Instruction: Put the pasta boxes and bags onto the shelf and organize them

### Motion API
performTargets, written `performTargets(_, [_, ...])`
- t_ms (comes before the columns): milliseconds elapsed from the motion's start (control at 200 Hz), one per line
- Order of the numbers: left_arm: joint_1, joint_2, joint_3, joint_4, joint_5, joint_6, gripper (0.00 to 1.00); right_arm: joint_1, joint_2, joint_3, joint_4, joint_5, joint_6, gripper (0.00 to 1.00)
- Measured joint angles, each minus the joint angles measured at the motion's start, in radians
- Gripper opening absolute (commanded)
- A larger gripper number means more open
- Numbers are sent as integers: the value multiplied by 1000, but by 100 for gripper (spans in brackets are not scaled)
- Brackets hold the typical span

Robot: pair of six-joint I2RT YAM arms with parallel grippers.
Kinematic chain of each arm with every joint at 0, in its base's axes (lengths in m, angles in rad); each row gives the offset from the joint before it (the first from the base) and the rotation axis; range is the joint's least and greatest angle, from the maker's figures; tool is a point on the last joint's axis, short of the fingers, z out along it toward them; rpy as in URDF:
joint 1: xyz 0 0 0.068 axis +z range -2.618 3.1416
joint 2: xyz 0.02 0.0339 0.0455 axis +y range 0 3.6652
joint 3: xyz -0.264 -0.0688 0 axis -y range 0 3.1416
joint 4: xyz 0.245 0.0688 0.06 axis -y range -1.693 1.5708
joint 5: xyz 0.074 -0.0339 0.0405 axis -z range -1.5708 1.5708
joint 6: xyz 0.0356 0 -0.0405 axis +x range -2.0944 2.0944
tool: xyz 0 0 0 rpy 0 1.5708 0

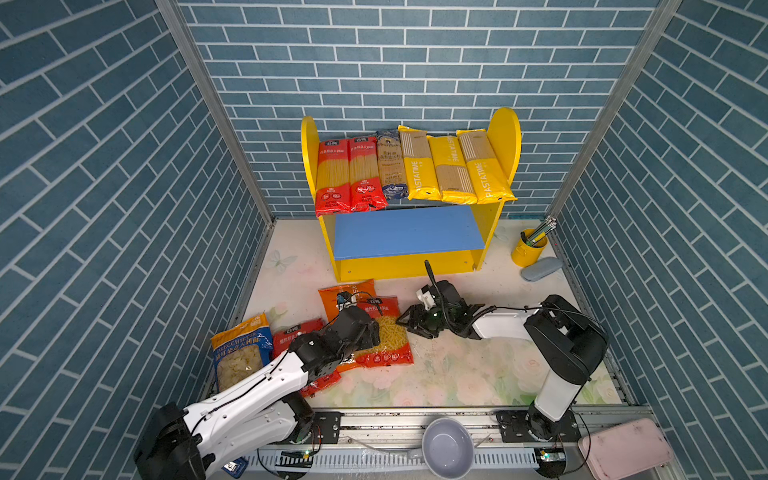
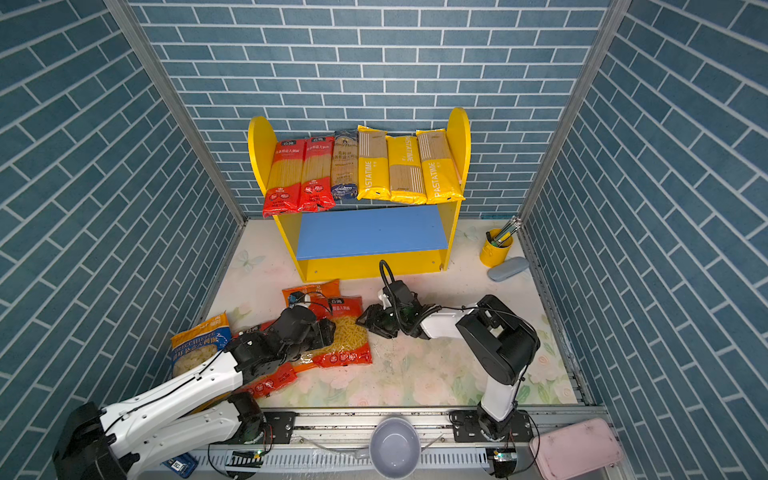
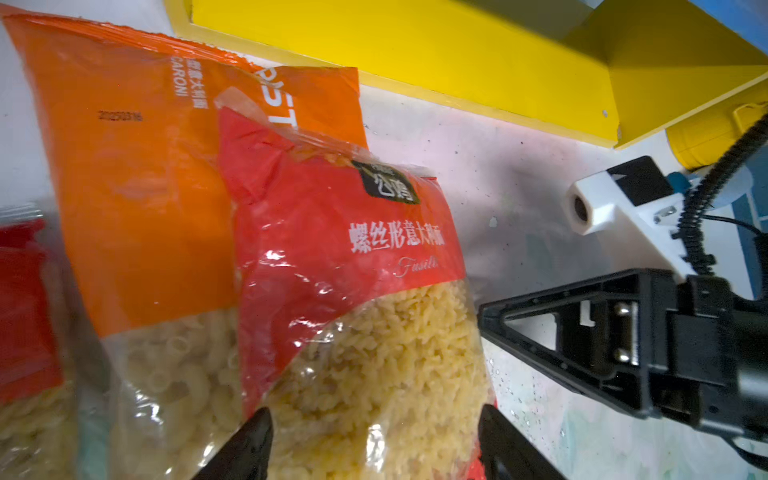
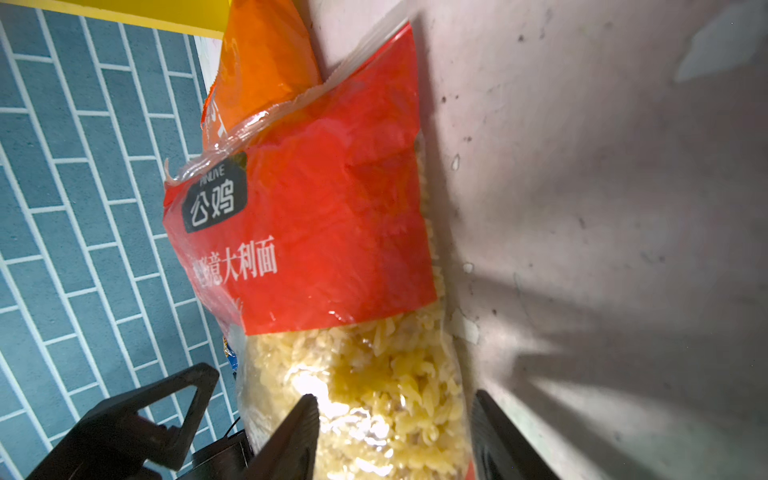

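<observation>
- Closest in, the left hand [image 3: 372,419] has its two fingers spread wide, one at each long edge of the red fusilli bag [image 3: 353,249], over the bag's clear window.
- Whether those fingers squeeze the bag or only straddle it cannot be told from the pictures.
- The right hand [image 4: 395,403] is parted too. One finger lies over the window end of the same bag and the other sits off its edge above the bare surface [image 1: 457,374], so it grips nothing.
- In both top views the right hand sits just beside the bag's right edge, while the left hand comes over the bag from the left.
- The fusilli bag lies flat, partly on top of the orange macaroni bag [image 3: 137,187], which pokes out beyond it toward the shelf [image 1: 505,137].
- Left of these, a second red bag [image 1: 286,336] is half hidden under the left arm.
- Further left, near the wall, lies the blue-orange bag [image 1: 239,353].
- All four bags are on the surface in front of the shelf, apart from its yellow base strip.
- On the shelf's upper level six spaghetti packs lie side by side: two red packs [image 1: 347,174], one dark-blue pack [image 1: 390,166] and three yellow packs [image 1: 451,170].
- The blue lower board [image 1: 409,232] carries nothing.
- To the right of the shelf stand a yellow pen cup [image 1: 528,249] and a grey case [image 1: 540,269].
</observation>
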Motion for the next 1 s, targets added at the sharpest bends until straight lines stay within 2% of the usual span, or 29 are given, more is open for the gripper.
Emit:
performTargets(115, [25, -1, -3, -40, 5, 11, 79, 0, 5, 0, 14, -12, 1, 57])
performTargets(245, [32, 11, -55, 6, 40, 4, 78, 2, 54, 1, 77, -48, 5, 52])
performTargets(425, [33, 92, -76, 68, 82, -6, 76, 7, 119, 10, 175, -101, 32, 37])
performTargets(590, [34, 98, -80, 93, 95, -10, 75, 8, 120, 6, 217, -107, 66, 19])
performTargets(670, [34, 96, -80, 102, 101, -9, 74, 3, 101, -4, 224, -106, 71, 12])
performTargets(820, [32, 116, -56, 103, 135, 5, 74, -24, 40, -37, 219, -106, 80, 4])
performTargets(1000, [16, 130, 10, 119, 169, 23, 74, -106, -92, -122, 148, -114, 72, 0])
